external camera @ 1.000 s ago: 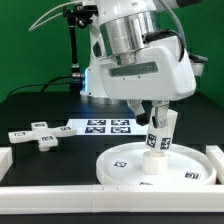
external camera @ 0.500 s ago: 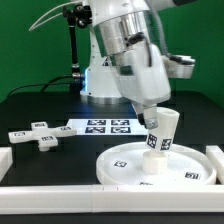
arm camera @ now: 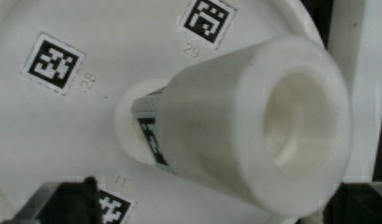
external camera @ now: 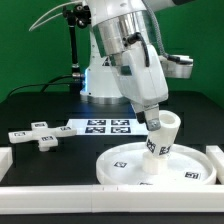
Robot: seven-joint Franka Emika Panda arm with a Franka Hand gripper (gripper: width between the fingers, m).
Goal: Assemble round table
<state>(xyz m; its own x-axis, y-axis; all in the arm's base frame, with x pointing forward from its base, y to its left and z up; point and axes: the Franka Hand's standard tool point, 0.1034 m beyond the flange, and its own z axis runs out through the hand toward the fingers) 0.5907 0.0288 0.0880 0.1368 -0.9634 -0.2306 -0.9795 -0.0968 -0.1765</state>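
Though black, table (external camera: 28, 106) under white disc (external camera: 130, 151), green backdrop (external camera: 25, 40) behind.

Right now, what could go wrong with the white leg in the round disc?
The cylinder leg is tilted in the middle of the round disc, so it might jam. Its lower end sits in the disc, so a push could shove the disc sideways. If the grip slips, the leg could topple and roll away.
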